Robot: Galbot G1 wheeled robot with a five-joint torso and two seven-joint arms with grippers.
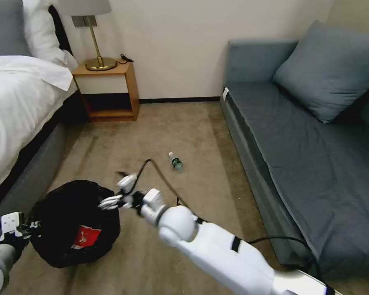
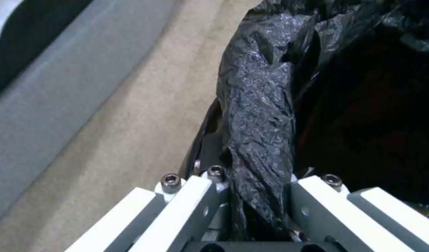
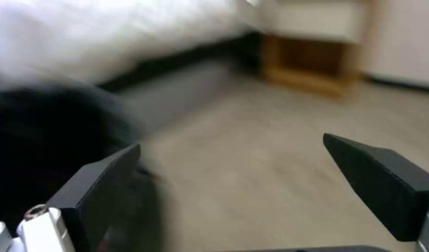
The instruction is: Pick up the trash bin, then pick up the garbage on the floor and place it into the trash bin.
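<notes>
One container concerns us: the trash bin, lined with a crinkled black bag, which sits low on the left of the head view, above the carpet and near the foot of the bed. We see one item of garbage inside it, a red-and-white snack packet lying flat against the dark liner. We cannot make out any other contents in the bin's dark interior.

We hold the bin with the left gripper at the bin's left edge. In the left wrist view its jaws are closed on the rim, with a fold of the black bag pinched between the white fingers.

We find the right gripper at the bin's right edge, over the opening and just above the rim. In the right wrist view its jaws stand wide apart with nothing between them, the dark mass of the bin beside one finger.

We see one more item of garbage outside the container: a small clear bottle with a green label, lying on its side on the carpet, well apart from the bin, between it and the grey sofa.
</notes>
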